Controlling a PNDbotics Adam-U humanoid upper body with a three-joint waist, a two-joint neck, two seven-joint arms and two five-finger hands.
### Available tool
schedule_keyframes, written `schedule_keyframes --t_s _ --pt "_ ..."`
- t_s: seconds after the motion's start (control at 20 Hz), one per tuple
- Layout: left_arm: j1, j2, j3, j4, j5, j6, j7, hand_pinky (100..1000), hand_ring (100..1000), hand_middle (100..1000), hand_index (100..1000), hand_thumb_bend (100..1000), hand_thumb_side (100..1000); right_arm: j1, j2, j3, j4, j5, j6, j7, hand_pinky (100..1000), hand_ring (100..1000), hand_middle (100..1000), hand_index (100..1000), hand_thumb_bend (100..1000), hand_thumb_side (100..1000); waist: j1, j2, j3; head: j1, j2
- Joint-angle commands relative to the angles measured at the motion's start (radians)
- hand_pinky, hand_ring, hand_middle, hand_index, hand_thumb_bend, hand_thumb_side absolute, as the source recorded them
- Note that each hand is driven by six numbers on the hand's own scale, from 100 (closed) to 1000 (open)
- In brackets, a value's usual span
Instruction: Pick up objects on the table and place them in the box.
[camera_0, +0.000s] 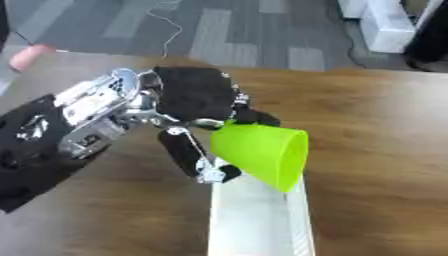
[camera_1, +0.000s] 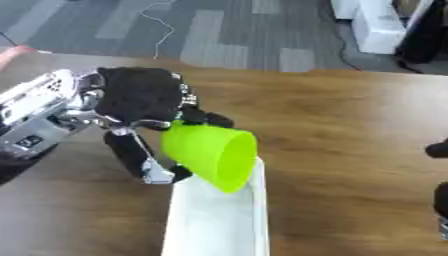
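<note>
- Left eye view shows the box (camera_0: 254, 220) nearest, at six o'clock: a pale, open-topped box running from the bottom edge up toward the middle of the wooden table (camera_0: 376, 150).
- Over the box's far end, near the centre of the view, sits the lime-green cup (camera_0: 262, 152), tipped on its side with its open mouth facing right and slightly down toward four o'clock and its narrow base at ten o'clock.
- Whether the cup's lower rim touches the box's wall or hangs just above it cannot be told.
- At the cup's base, the left hand (camera_0: 197, 95) comes in from nine o'clock; its fingers (camera_0: 185, 152) and thumb curl round the narrow end of the cup, grasping it.
- Behind the hand, the silver and black left arm (camera_0: 83, 117) stretches out toward the eight o'clock edge.
- In the right eye view, at four o'clock on the right edge, dark parts of the right hand (camera_1: 440, 172) show; I cannot tell how its fingers stand.
- Farthest, at twelve o'clock beyond the table's far edge, lies a grey patterned floor (camera_0: 236, 30).
</note>
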Motion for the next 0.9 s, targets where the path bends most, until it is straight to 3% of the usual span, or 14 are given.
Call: schedule_keyframes --t_s 0.05,0.6,0.7,0.75,0.8,0.85,0.9 --pt "-0.012 0.009 -0.01 -0.02 0.04 -0.01 -0.044 100 100 120 405 401 836 -0.015 -0.027 -0.007 -0.013 -0.008 -0.022 -0.018 180 336 381 482 258 1000 0.002 -0.015 -0.003 0.001 -0.01" --pt "0.022 -0.022 -0.052 0.007 0.094 -0.049 -0.085 100 100 149 433 411 884 -0.016 -0.028 -0.007 -0.013 -0.011 -0.025 -0.016 180 336 381 482 258 1000 0.001 -0.014 -0.004 -0.011 -0.01" --pt "0.025 -0.024 -0.057 0.011 0.105 -0.055 -0.088 100 100 192 455 400 931 -0.017 -0.028 -0.007 -0.013 -0.011 -0.025 -0.016 181 337 381 482 258 1000 0.001 -0.014 -0.004 -0.008 -0.01" --pt "0.028 -0.024 -0.059 0.014 0.108 -0.059 -0.097 100 100 267 492 372 959 -0.017 -0.028 -0.007 -0.013 -0.011 -0.026 -0.016 181 337 381 482 258 1000 0.001 -0.014 -0.005 -0.006 -0.01" --pt "0.03 -0.025 -0.062 0.017 0.111 -0.063 -0.113 100 154 343 528 387 1000 -0.017 -0.028 -0.008 -0.013 -0.012 -0.026 -0.016 181 336 381 482 258 1000 0.001 -0.014 -0.005 -0.003 -0.01" --pt "0.032 -0.025 -0.065 0.019 0.115 -0.067 -0.135 103 266 426 568 424 1000 -0.017 -0.028 -0.008 -0.013 -0.012 -0.026 -0.016 180 336 381 482 258 1000 0.001 -0.014 -0.005 0.0 -0.009" --pt "0.033 -0.024 -0.069 0.022 0.12 -0.072 -0.168 346 487 577 663 473 1000 -0.017 -0.028 -0.007 -0.013 -0.012 -0.026 -0.016 180 336 381 482 258 1000 0.001 -0.014 -0.004 0.001 -0.009"
